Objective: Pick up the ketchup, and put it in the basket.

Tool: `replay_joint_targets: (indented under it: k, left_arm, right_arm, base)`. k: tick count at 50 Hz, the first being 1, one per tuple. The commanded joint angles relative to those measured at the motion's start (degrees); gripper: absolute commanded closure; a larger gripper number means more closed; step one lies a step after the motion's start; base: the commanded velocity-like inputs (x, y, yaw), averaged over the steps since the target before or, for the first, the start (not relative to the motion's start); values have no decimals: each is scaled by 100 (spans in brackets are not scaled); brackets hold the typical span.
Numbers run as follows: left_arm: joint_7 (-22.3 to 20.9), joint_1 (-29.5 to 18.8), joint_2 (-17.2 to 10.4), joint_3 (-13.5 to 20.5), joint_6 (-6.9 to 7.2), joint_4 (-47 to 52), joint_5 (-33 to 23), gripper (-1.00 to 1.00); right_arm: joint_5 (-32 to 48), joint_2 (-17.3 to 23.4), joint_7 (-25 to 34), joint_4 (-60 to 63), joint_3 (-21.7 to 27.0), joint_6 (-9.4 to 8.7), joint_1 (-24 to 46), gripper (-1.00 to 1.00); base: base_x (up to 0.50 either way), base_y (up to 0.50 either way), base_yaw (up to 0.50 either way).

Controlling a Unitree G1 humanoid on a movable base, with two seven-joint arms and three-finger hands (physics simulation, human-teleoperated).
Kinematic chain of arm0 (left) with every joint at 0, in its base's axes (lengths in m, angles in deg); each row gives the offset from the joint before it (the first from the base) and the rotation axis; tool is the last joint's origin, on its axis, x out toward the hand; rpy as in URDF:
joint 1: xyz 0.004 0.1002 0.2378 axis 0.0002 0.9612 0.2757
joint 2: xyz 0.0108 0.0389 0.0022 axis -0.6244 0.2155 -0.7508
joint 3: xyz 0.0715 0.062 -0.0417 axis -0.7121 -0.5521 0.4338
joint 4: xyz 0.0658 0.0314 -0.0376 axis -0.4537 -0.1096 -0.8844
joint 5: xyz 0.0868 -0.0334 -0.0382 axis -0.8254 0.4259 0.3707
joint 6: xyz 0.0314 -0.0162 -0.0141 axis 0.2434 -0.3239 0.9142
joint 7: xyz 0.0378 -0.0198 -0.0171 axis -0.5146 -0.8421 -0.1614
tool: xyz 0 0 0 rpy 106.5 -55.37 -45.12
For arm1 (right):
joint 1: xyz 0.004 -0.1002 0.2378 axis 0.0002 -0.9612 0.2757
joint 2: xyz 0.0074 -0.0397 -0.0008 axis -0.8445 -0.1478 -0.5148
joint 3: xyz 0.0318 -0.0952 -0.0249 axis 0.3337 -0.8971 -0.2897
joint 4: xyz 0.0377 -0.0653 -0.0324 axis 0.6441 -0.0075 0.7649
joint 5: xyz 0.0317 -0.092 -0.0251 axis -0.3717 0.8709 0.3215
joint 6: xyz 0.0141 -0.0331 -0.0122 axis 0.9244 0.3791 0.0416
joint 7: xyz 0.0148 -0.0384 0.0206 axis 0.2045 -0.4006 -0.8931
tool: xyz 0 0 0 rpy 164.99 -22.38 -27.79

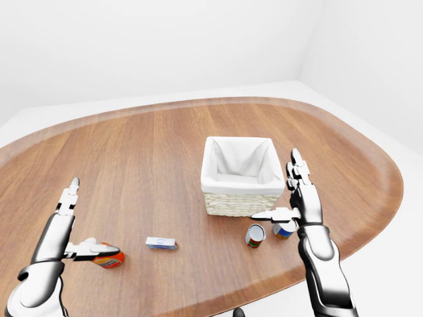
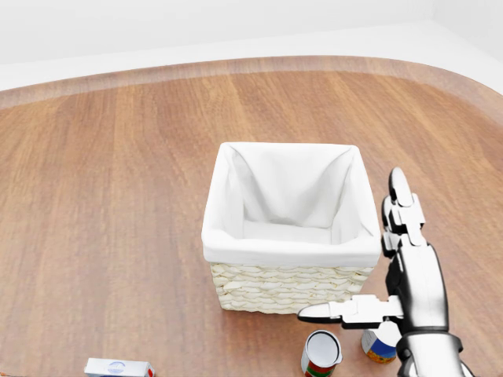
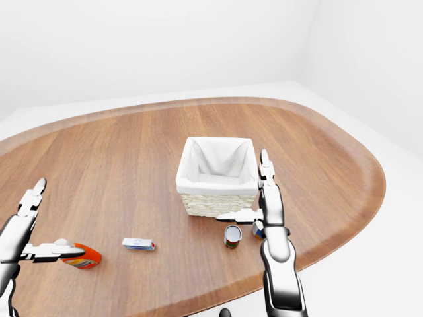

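The ketchup (image 1: 109, 259) is an orange-red bottle with a white cap, lying on its side on the wooden table at the lower left of the left-eye view. My left hand (image 1: 82, 224) is open just above it, fingers pointing up and the thumb reaching over the bottle's cap end. The wicker basket (image 1: 238, 201) with a white cloth liner stands at the middle and holds nothing. My right hand (image 1: 281, 195) is open and empty beside the basket's right corner, thumb pointing left.
Two small cans stand just below the basket: one with a red and green label (image 1: 255, 235) and one with a blue label (image 1: 284, 229) under my right hand. A small white and blue box (image 1: 161, 243) lies between the ketchup and the cans. The table's edge (image 1: 370, 231) curves close on the right.
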Motion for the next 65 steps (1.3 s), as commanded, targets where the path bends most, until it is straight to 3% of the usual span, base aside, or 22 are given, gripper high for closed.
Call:
replay_joint_targets:
  k: [1, 6, 12, 30, 42, 65]
  left_arm:
    - [-49, 22, -58, 126, -88, -127, 14, -100]
    - [-12, 25, -78, 156, -154, -248, -3, -100]
    - [23, 116, -100, 65, -404, -560, -183, -100]
    - [242, 151, -164, -97, -404, -1080, -474, -100]
    - [503, 11, -413, -165, -404, -1661, -586, -100]
    - [768, 125, -586, -301, -404, -2246, -893, -100]
  right_arm:
    - [-11, 3, -19, -35, -12, 0, 7, -100]
    - [-18, -6, -34, -11, -4, 0, 1, -100]
    - [-23, -3, -31, -2, 1, 0, -15, -100]
    - [-36, -7, -58, -45, -2, 0, -2, -100]
    - [-54, -2, -73, 19, 32, 0, 0, -100]
    - [-68, -3, -113, -83, 42, 0, -15, -100]
  base:
    - [0, 0, 0]
    - [0, 0, 0]
    - [0, 0, 0]
    - [0, 0, 0]
    - [0, 0, 0]
    - [0, 0, 0]
